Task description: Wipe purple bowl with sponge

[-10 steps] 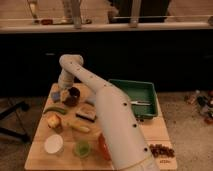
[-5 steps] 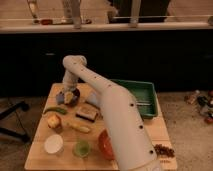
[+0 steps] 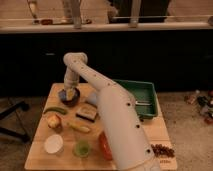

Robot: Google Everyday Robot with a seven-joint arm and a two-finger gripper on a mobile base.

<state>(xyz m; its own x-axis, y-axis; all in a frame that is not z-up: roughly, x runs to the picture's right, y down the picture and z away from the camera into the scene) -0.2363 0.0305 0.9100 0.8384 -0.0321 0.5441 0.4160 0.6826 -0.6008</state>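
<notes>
The purple bowl (image 3: pixel 68 98) stands at the back left of the wooden table (image 3: pixel 37 155). My gripper (image 3: pixel 70 92) points at a slant down into the bowl's mouth, at the end of the white arm that reaches over from the lower right. It is shut on the sponge (image 3: pixel 72 93), a small blue-grey chunk held over the bowl. The gripper hides most of the bowl's inside.
A green tray (image 3: pixel 141 93) stands at the back right. A tan block with a dark front side, a green pepper (image 3: pixel 54 110), an apple (image 3: pixel 54 121), a yellow fruit (image 3: pixel 79 127), a white bowl (image 3: pixel 53 144), a green bowl (image 3: pixel 82 148), an orange-red bowl (image 3: pixel 103 145) and grapes (image 3: pixel 161 149) lie around.
The arm's upper bend and the gripper have shifted slightly to the right over the purple bowl. The sponge has moved with the gripper, from beside the bowl to over it. The other things have not moved.
</notes>
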